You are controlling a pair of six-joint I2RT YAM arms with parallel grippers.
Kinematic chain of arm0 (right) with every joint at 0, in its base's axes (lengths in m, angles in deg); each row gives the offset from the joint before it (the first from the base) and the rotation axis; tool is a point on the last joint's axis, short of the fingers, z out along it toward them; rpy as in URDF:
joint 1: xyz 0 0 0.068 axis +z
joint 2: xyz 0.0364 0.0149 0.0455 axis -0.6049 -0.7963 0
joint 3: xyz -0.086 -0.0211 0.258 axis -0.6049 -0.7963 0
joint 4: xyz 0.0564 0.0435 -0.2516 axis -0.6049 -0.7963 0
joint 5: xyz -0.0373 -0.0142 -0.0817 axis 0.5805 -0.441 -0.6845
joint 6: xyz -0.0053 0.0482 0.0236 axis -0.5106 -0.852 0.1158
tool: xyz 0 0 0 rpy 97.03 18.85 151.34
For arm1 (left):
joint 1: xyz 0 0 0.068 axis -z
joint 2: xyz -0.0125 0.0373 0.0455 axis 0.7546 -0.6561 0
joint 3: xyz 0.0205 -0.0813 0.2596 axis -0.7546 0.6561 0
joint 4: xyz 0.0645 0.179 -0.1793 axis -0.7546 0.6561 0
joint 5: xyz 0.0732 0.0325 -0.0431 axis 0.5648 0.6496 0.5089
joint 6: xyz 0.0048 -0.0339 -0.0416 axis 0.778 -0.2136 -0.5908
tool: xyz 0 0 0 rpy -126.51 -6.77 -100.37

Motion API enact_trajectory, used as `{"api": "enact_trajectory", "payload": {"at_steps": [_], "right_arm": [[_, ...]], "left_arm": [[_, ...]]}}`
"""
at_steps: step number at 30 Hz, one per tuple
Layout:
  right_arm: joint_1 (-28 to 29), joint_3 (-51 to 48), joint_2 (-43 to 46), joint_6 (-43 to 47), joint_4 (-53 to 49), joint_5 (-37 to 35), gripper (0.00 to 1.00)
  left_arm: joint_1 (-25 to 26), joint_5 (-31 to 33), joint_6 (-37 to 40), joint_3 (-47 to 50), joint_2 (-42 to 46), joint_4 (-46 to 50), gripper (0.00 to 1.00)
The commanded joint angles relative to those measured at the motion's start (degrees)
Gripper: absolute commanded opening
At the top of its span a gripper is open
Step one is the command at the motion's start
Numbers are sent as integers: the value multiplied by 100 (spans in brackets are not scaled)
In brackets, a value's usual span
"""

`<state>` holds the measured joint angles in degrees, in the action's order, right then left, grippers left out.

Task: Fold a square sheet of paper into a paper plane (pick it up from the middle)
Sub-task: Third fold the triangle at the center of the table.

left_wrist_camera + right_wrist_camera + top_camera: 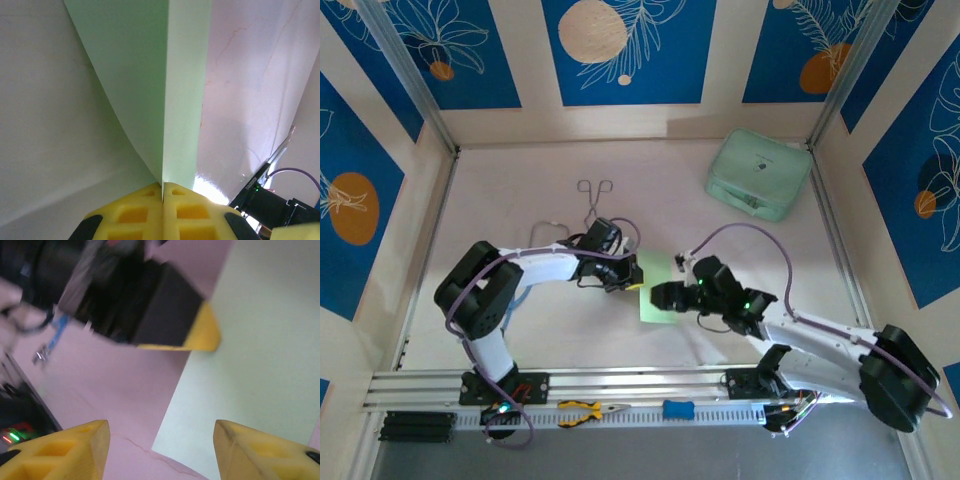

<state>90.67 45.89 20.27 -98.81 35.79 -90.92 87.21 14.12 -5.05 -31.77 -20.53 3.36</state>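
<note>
The light-green sheet of paper (657, 292) lies at the table's middle, between both grippers. My left gripper (632, 273) is shut on its left edge. In the left wrist view the yellow fingertips (145, 200) press together on the paper (145, 75), which rises from them in two panels that meet at a straight crease. My right gripper (670, 296) is open at the sheet's right side. In the right wrist view its gripper (160, 445) hovers over the paper's corner (250, 350), fingers wide apart and holding nothing. The left gripper's yellow finger (200, 335) shows ahead of it. No finished dart is in view.
A bulky mint-green case (758, 173) sits at the back right. Metal tongs (595, 196) lie at the back, left of centre. Yellow-handled pliers (585, 410) and a blue item (678, 409) rest on the front rail. Walls close in on three sides of the table.
</note>
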Motion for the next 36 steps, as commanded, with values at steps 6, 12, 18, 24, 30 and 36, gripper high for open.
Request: {"api": "enact_trajectory", "payload": {"at_steps": [6, 12, 18, 24, 30, 36], "right_arm": [[1804, 180, -1029, 3198, 521, -2952, 59], [2319, 405, -1837, 3697, 854, -3702, 60], [2577, 467, -2268, 3709, 888, -4196, 61], [2656, 490, -2559, 3382, 761, -4663, 58], [2660, 311, -2371, 3046, 801, -4525, 44], [2611, 207, -2182, 2964, 947, -4315, 42]], "left_arm": [[-130, -195, -299, -155, 184, 315, 5], [-163, -184, -317, -128, 217, 306, 6], [-161, -213, -342, -119, 207, 236, 6], [-159, -213, -355, -82, 221, 191, 6], [-160, -192, -360, -66, 196, 179, 5], [-165, -188, -351, -67, 193, 183, 5]]}}
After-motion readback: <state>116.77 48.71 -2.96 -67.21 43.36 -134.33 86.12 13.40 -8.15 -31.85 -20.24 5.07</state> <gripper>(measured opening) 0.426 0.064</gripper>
